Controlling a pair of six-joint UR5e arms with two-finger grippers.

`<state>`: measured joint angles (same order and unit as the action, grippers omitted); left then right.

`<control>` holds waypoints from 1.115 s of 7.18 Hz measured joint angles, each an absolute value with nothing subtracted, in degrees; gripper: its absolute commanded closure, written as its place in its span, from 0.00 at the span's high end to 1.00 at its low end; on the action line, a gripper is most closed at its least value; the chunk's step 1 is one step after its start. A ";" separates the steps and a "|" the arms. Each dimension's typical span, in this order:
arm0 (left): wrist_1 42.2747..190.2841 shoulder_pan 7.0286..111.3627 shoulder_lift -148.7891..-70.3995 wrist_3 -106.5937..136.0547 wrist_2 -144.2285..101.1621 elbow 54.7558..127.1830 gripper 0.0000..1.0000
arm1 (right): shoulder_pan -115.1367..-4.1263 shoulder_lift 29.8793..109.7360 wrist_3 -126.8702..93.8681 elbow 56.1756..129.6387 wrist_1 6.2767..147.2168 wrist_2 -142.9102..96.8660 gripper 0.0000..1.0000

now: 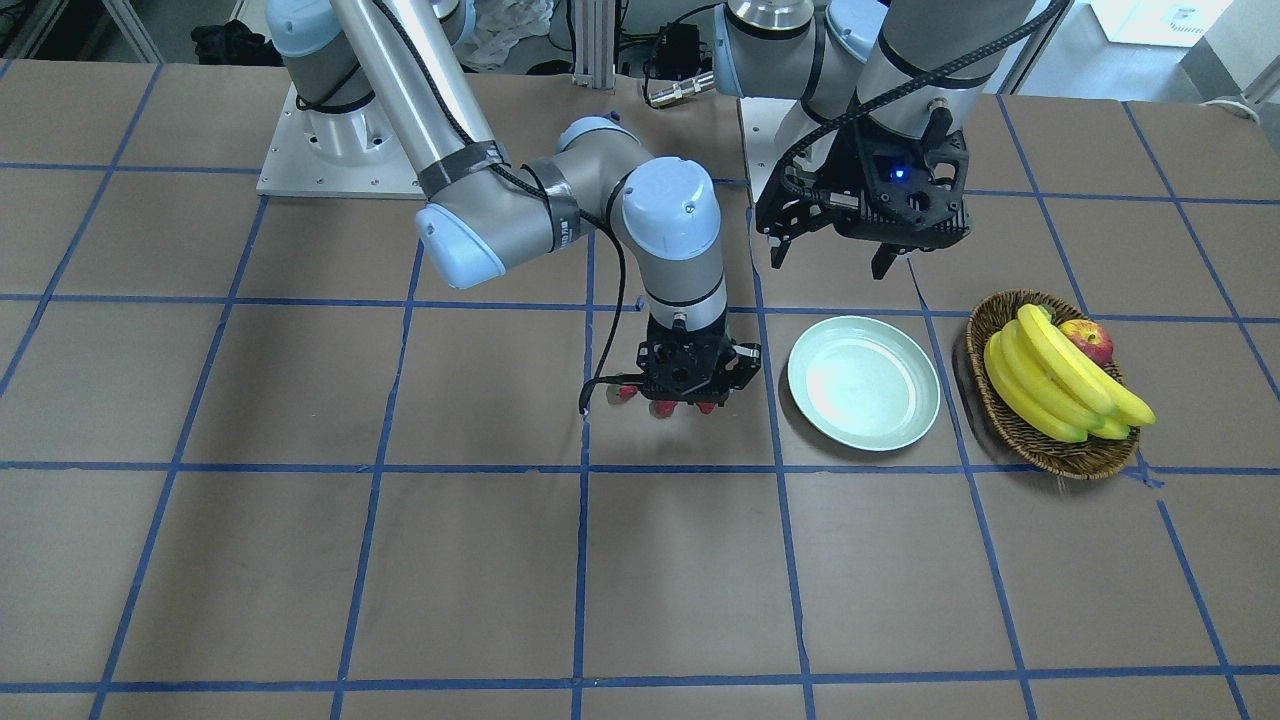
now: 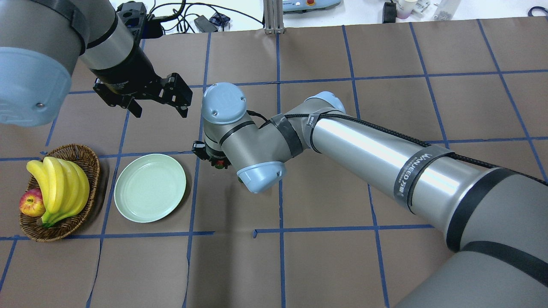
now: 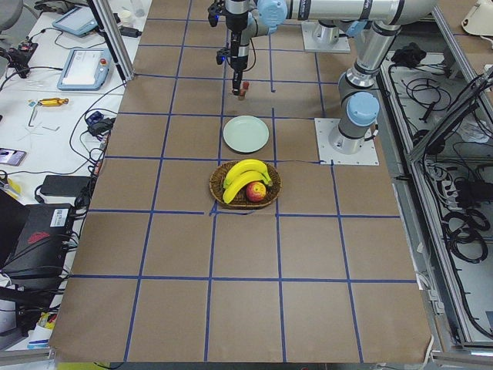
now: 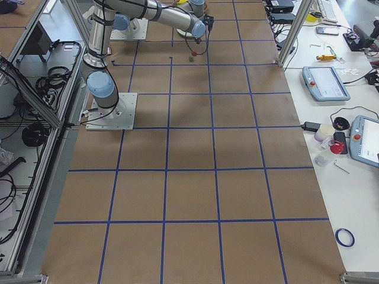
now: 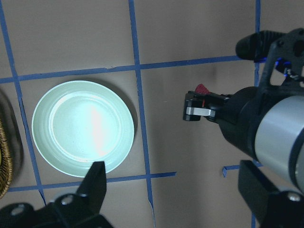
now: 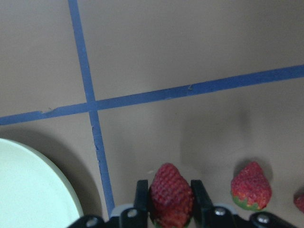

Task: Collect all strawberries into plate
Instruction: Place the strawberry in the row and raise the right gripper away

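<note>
The pale green plate (image 1: 864,382) lies empty on the table; it also shows in the overhead view (image 2: 150,187) and the left wrist view (image 5: 83,127). My right gripper (image 6: 171,190) is down at the table beside the plate, its fingers closed on one strawberry (image 6: 171,202). A second strawberry (image 6: 251,186) lies just beside it and a third (image 6: 300,202) shows at the frame edge. In the front view, red strawberries (image 1: 662,408) peek out under the right gripper (image 1: 684,400). My left gripper (image 1: 830,260) hangs open and empty above the table behind the plate.
A brown wicker basket (image 1: 1010,432) with bananas (image 1: 1060,380) and a red-yellow apple (image 1: 1088,340) stands on the far side of the plate from the strawberries. Blue tape lines grid the brown table.
</note>
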<state>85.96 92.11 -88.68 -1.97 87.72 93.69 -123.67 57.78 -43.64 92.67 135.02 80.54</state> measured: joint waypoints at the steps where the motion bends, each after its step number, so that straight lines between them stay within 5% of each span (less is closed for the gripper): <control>1: 85.96 92.11 -88.68 -2.00 87.72 93.69 1.00 | -123.88 56.82 -43.74 92.97 135.07 80.28 0.87; 2: 85.98 92.11 -88.68 -2.01 87.72 93.69 1.00 | -123.91 56.35 -43.74 93.45 135.08 80.17 1.00; 8: 85.98 92.11 -88.60 -2.02 87.75 93.69 1.00 | -120.10 62.54 -38.87 94.58 126.83 82.12 1.00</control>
